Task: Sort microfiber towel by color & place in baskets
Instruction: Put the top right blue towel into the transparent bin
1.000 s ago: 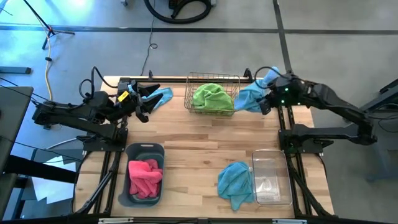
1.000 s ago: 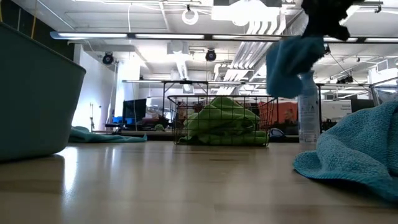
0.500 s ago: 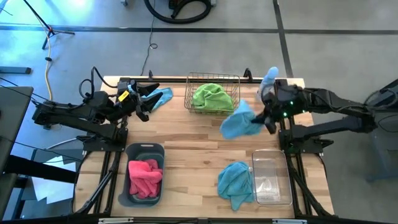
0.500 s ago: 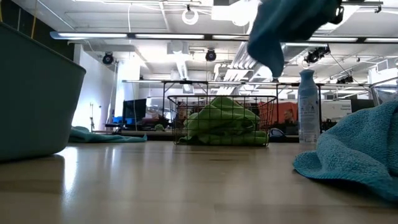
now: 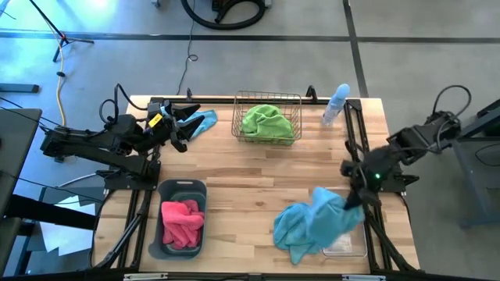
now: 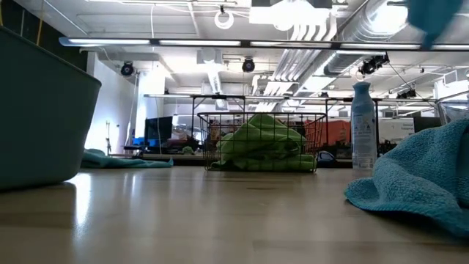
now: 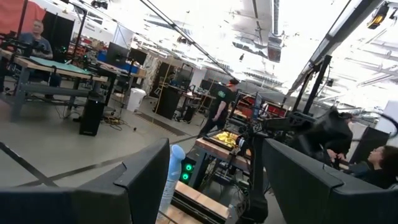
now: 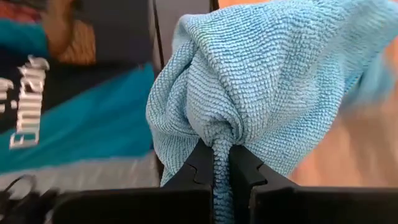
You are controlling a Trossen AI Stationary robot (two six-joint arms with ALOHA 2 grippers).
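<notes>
My right gripper (image 5: 353, 195) is shut on a light blue towel (image 5: 332, 218) that hangs over the clear tub (image 5: 344, 242) near the table's right near corner. A second blue towel (image 5: 291, 228) lies on the table, touching the tub's left side. A third blue towel (image 5: 201, 121) lies at the far left, just in front of my open left gripper (image 5: 183, 125). The brass wire basket (image 5: 268, 101) holds a green towel (image 5: 268, 122). The dark tub (image 5: 181, 189) holds a pink towel (image 5: 181, 222). My right gripper pinches a bunched fold of the blue towel (image 8: 221, 144) between its two fingers (image 8: 200, 163); several layers are gathered there. The towel is lifted clear and hangs slack from the fingers, spreading over the clear tub's far end (image 5: 336, 204).
A pale blue spray bottle (image 5: 336, 103) stands at the far edge, right of the wire basket. Bare wood (image 5: 258, 176) stretches across the table's middle. In the low view the lying blue towel (image 6: 418, 183) fills the right foreground and the dark tub (image 6: 44, 117) the left.
My right gripper has carried the blue towel from beside the wire basket at the far edge toward the near edge, ending over the clear tub. The towel stayed shut in the fingers, swinging as it went. The left arm kept still.
</notes>
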